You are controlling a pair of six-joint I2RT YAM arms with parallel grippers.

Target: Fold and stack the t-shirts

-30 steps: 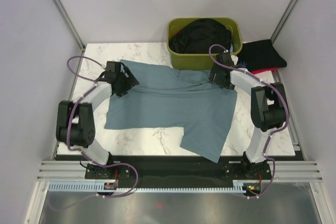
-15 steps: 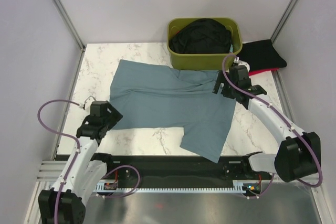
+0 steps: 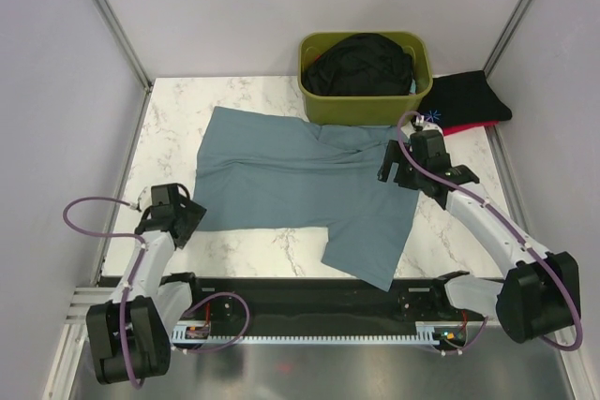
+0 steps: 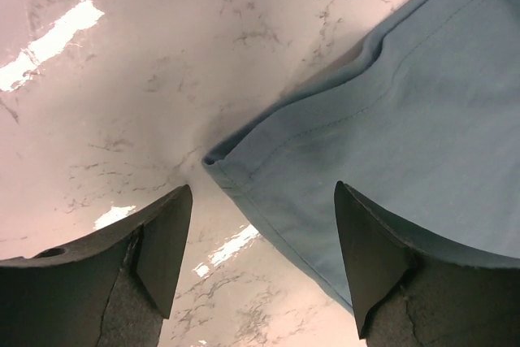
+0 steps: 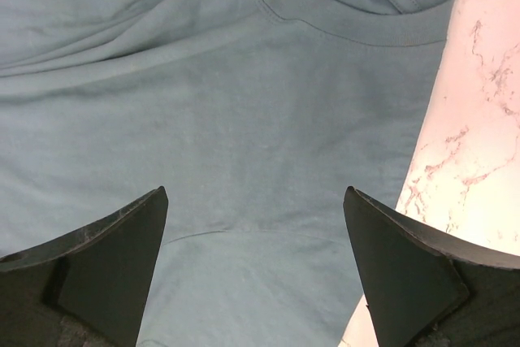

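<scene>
Your left gripper [image 4: 260, 201] is spread wide and empty. It sits just above the teal t-shirt [image 3: 300, 175] at its hem corner, at 8 o'clock on the marble table [image 3: 169, 110], with the arm folded low. Your right gripper [image 5: 256, 201] is also spread. It hovers over the shirt near the collar at 3 o'clock, forearm reaching in diagonally.

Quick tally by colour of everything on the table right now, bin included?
Teal-blue t-shirt, spread flat: 1
Black folded t-shirt, far right: 1
Red t-shirt under it: 1
Olive-green bin: 1
Black heap inside it: 1, separate shirts cannot be told
Total: 5
</scene>
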